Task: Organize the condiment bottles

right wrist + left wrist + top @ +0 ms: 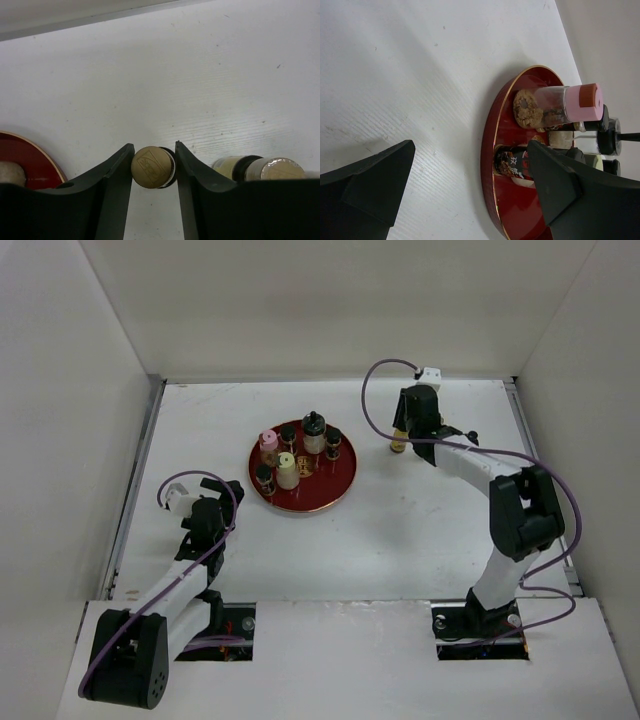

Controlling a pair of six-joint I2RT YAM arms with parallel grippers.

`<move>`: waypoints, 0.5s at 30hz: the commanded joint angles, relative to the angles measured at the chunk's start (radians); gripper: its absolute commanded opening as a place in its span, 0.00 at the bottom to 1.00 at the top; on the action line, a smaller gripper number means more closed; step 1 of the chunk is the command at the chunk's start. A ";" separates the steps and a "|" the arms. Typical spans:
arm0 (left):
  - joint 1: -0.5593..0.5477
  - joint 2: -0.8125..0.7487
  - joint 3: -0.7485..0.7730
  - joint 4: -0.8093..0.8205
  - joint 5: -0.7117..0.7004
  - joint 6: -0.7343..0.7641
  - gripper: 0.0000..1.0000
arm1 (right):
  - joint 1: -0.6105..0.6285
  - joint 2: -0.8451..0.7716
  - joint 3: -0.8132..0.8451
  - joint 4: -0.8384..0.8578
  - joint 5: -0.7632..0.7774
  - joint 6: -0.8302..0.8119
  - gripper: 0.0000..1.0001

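Right gripper (pixel 154 146) clamped on the gold-capped bottle (pixel 151 166); left gripper (pixel 470 150) spread wide, holding nothing.

My fingers pinch the cap out on the bare table, well apart from the red tray (pixel 330 492) where the other bottles (pixel 287 472) stand. I'd lift straight up, keep it upright, clear the second bottle (pixel 260 168) just beside, then set down on the tray's bare side.

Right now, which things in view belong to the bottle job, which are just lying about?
Job: pink-capped bottle, cream-capped bottle, dark-capped bottles, all on the red tray; gold-capped bottle in the right gripper; another bottle beside it.
Lying about: purple cables.
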 commanded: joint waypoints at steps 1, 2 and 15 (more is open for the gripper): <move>-0.001 -0.015 0.016 0.044 0.005 0.008 1.00 | -0.006 0.011 0.039 0.026 -0.012 -0.005 0.42; -0.001 -0.020 0.016 0.044 0.000 0.008 1.00 | -0.005 0.006 0.036 0.026 -0.012 -0.003 0.39; -0.007 0.002 0.019 0.051 0.003 0.009 1.00 | 0.099 -0.343 -0.181 0.074 0.049 0.030 0.32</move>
